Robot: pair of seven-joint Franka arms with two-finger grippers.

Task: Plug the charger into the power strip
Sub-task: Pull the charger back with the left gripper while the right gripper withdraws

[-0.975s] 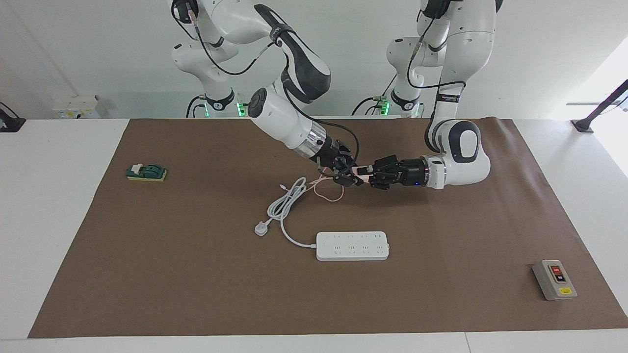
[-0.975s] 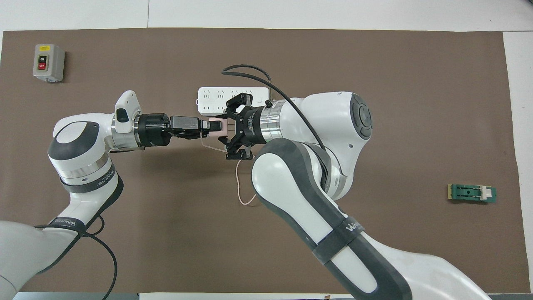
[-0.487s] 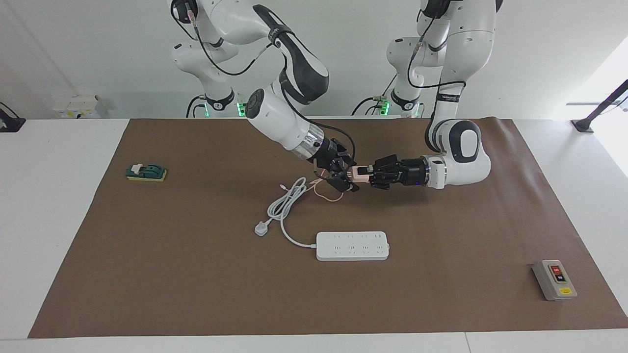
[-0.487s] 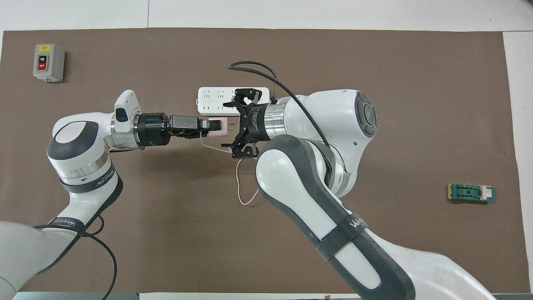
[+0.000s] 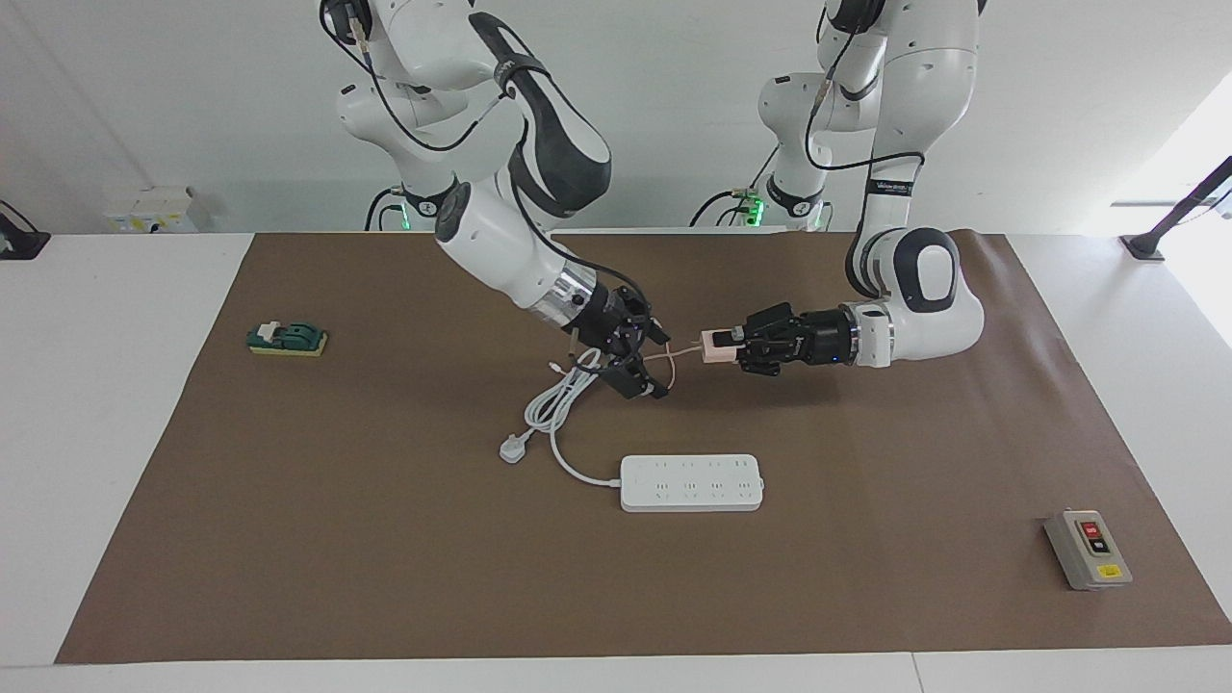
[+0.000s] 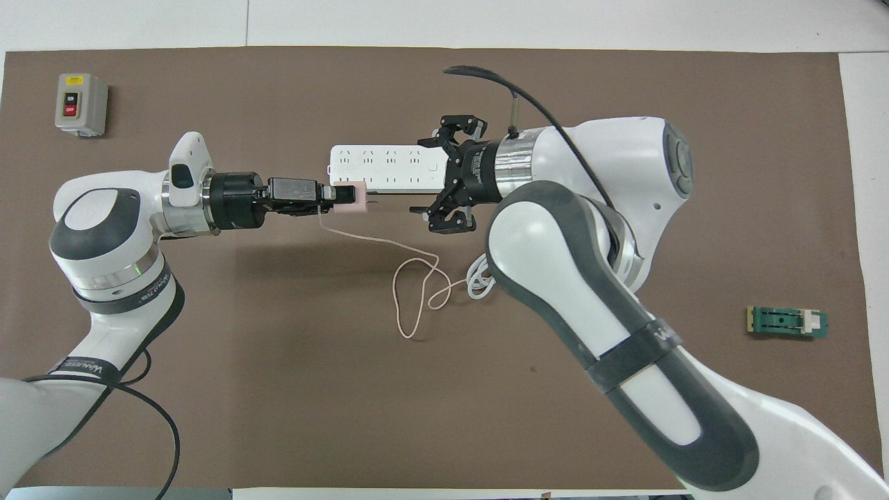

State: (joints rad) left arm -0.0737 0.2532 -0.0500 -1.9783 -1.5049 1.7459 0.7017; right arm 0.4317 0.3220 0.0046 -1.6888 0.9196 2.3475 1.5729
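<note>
The pale-pink charger (image 5: 716,345) (image 6: 349,198) hangs above the brown mat with my left gripper (image 5: 729,346) (image 6: 329,201) shut on it, its prongs pointing toward the right gripper. Its thin pink cable (image 5: 664,357) (image 6: 408,295) droops to the mat in loops. My right gripper (image 5: 660,365) (image 6: 429,174) is open and holds nothing, a short gap away from the charger, over the cable. The white power strip (image 5: 691,482) (image 6: 378,167) lies flat mid-table, sockets up, partly covered by the right gripper in the overhead view.
The strip's thick white cord (image 5: 556,399) coils on the mat and ends in a white three-pin plug (image 5: 512,449). A grey button box (image 5: 1088,549) (image 6: 81,104) sits near the left arm's end. A green block (image 5: 286,338) (image 6: 787,321) lies toward the right arm's end.
The right gripper opened, let go of the charger and drew back toward its own end. The left gripper kept the charger and shifted slightly toward the left arm's end, pulling out cable.
</note>
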